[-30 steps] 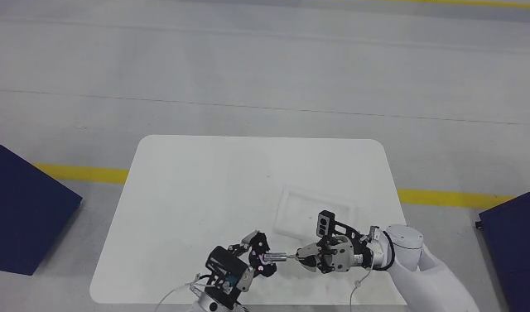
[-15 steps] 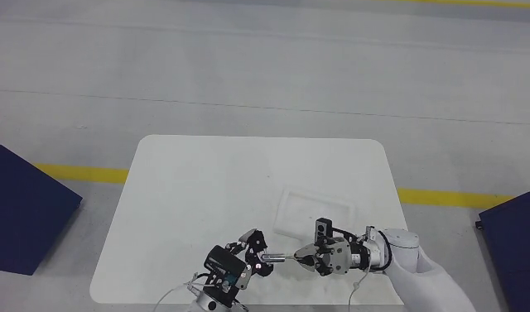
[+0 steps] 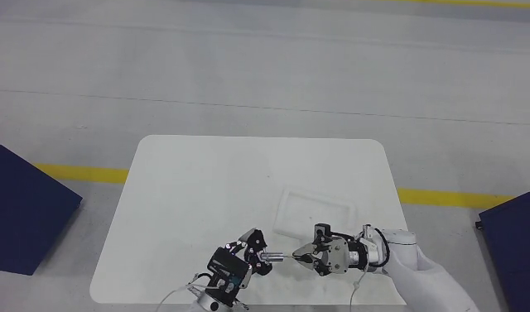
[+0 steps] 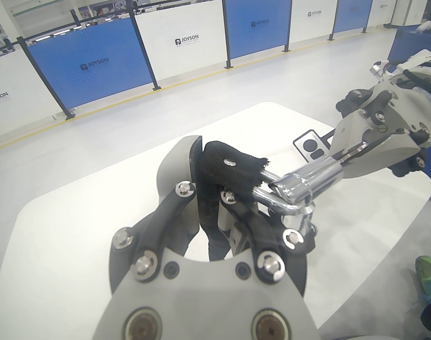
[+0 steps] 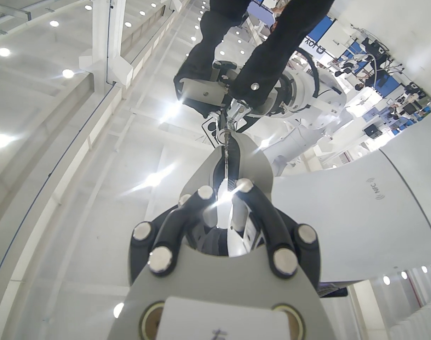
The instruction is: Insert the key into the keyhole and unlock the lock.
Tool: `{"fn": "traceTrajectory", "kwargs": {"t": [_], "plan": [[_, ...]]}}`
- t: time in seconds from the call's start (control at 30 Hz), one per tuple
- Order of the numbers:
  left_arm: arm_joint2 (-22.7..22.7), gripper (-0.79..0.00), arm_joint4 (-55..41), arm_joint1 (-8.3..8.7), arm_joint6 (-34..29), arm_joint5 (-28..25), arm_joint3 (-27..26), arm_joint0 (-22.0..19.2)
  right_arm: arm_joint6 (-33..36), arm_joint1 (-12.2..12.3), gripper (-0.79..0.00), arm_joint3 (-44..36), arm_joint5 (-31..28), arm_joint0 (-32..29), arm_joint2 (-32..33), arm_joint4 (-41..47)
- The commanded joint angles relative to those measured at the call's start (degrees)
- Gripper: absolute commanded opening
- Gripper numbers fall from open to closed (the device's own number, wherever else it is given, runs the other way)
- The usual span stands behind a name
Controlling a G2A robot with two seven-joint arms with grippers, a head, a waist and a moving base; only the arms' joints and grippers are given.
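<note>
A chrome padlock [image 4: 307,182] is held above the table's front edge, with my left gripper [image 4: 272,192] shut on its shackle between black cloth-covered fingers [image 4: 229,164]. In the top view the padlock [image 3: 278,256] and key together span the gap between my left gripper [image 3: 258,256] and my right gripper [image 3: 300,255]. My right gripper [image 5: 228,145] is shut on the thin key [image 5: 227,139], and the key's tip meets the end of the padlock [image 5: 233,113]. From the left wrist, the key [image 4: 348,153] runs from the right gripper [image 4: 339,159] into the lock body.
The white table [image 3: 190,196] has a shallow white tray [image 3: 319,211] just behind the grippers. The right gripper's own camera mount shows close behind the key. The table's front edge [image 3: 166,300] lies right under the arms. Blue barriers [image 3: 29,213] stand off to both sides.
The right wrist has rolled, swinging its black mount down and towards the lock. Both grippers stayed joined at the padlock and shifted slightly to the left.
</note>
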Motion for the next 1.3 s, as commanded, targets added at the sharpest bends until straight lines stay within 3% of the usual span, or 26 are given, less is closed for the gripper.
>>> {"fn": "traceTrajectory", "kwargs": {"t": [0.0,0.77,1.27], "plan": [[0.0,-0.785,0.6,-0.03,0.1,0.4,0.0,0.0,-0.5,0.4,-0.785,-0.1,0.5,0.3,-0.3,0.4],[0.5,-0.785,7.3,-0.54,0.3,5.5,0.7,0.3,-7.3,4.4,-0.785,-1.6,7.4,2.7,-3.4,8.6],[1.3,-0.785,10.4,-0.99,1.1,7.5,1.5,0.0,-13.6,6.9,-0.785,-1.5,13.6,5.3,-6.6,19.0]]}}
